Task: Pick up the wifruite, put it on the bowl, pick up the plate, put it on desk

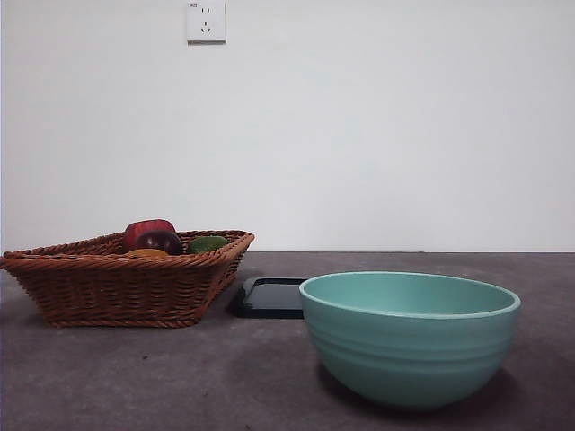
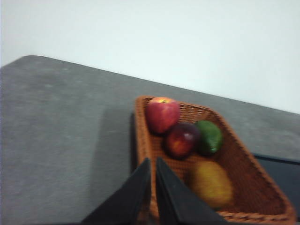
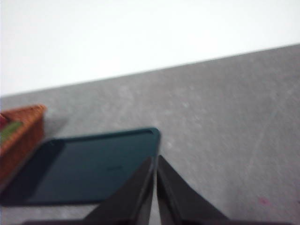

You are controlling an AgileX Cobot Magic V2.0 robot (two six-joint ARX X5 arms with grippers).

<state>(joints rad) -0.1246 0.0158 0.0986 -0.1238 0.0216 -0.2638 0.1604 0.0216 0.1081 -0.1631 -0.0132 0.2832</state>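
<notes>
The flat dark grey-brown matte desk point(image 1: 135, 377) carries three items. A woven brown wicker basket point(image 1: 117, 287) stands on the left side in the front view. A dark rectangular plate with rounded corners point(image 1: 269, 298) lies flat on the desk just beside the basket. A large deep round teal-green bowl with a paler rim point(image 1: 409, 337) stands in front of the plate, nearer the camera, and hides part of the plate's edge.

The basket holds four fruits. The small rounded orange-brown wifruite point(image 2: 211, 183) lies on the basket floor, apart from the other three. A red apple point(image 2: 162, 114), a dark purple-red fruit point(image 2: 181, 139) and a green fruit point(image 2: 209, 136) sit clustered together. In the front view only the top of the wifruite shows above the basket rim.

The left claw point(image 2: 153, 165) is held level, short of the basket, jaws closed together, holding nothing. The right claw point(image 3: 154, 161) is held level, short of the plate, jaws closed together, holding nothing. Both wrist views are slightly blurred.
</notes>
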